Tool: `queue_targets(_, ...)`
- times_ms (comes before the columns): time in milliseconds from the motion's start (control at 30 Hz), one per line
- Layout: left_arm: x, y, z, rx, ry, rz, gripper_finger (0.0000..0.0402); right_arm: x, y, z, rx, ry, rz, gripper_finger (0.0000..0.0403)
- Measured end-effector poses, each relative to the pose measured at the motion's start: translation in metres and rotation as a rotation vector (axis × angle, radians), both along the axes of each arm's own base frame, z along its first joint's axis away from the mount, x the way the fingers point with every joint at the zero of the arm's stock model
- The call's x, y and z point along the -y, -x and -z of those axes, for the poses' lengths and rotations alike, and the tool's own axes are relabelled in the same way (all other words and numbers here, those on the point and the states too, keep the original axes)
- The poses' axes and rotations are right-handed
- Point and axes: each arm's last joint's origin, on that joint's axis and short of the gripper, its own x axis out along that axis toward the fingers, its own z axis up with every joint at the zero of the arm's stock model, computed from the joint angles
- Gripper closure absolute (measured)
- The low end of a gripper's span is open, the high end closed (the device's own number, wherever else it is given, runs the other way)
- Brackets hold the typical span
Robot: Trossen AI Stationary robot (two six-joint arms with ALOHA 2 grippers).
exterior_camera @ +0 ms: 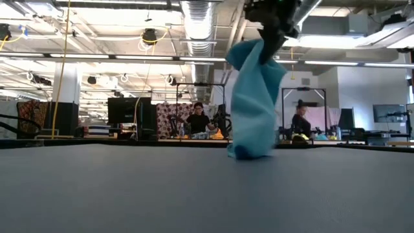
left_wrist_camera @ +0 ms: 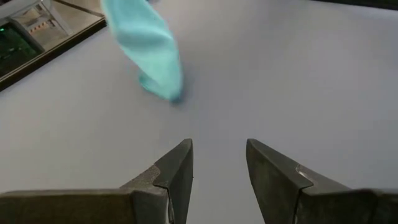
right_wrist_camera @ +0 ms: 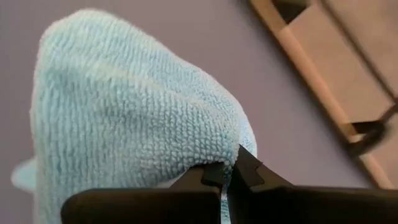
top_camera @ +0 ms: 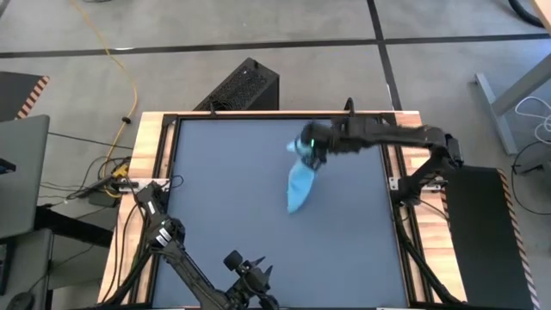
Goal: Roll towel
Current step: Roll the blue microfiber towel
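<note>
Sky-blue towel (top_camera: 300, 182) hangs pinched in right jaws (top_camera: 308, 148); left jaws (top_camera: 250, 272) spread.

My two arms are dark, jointed and near black. The right arm (top_camera: 392, 135) carries a small green light at its wrist end (beside the gripper). The left arm (top_camera: 176, 250) trails thin black cables near its base. My left gripper (left_wrist_camera: 219, 168) has two wedge-shaped fingers, grey-black with bevelled tips.
</note>
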Motion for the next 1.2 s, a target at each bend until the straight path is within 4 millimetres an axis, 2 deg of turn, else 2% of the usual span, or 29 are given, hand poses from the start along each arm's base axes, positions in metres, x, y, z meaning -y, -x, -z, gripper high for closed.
queue_targets(100,0.002,0.002,0.0,-0.002,-0.002,0.006,0.0262,0.027,0.006,-0.026,0.056,0.06,0.069,0.0383)
queue_targets(200,0.002,0.003,0.0,-0.008,-0.007,0.008,0.0262,0.044,0.015,-0.049,0.099,0.082,0.135,0.0383)
queue_targets(267,0.001,0.003,0.0,-0.011,-0.011,0.007,0.0262,0.046,0.022,-0.06,0.109,0.074,0.163,0.0383)
queue_targets(367,0.001,0.003,0.0,-0.014,-0.015,0.008,0.0262,0.037,0.031,-0.063,0.049,0.034,0.178,0.0383)
queue_targets(500,0.001,0.003,0.0,-0.015,-0.017,0.009,0.0262,0.013,0.04,-0.052,-0.119,-0.035,0.201,0.0383)
queue_targets(733,0.002,0.004,-0.001,0.005,-0.013,0.002,0.0262,-0.052,0.029,-0.025,-0.129,-0.112,0.121,0.0383)
queue_targets(900,0.006,0.008,-0.001,0.043,0.016,-0.012,0.0262,-0.101,0.031,0.007,-0.18,-0.154,0.081,0.0382)
queue_targets(1033,0.009,0.011,-0.002,0.094,0.028,-0.02,0.0262,-0.134,0.042,0.03,-0.233,-0.231,0.08,0.0382)
queue_targets(1200,0.01,0.012,-0.002,0.148,0.04,-0.037,0.0262,-0.172,0.051,0.06,-0.182,-0.275,0.057,0.0369)
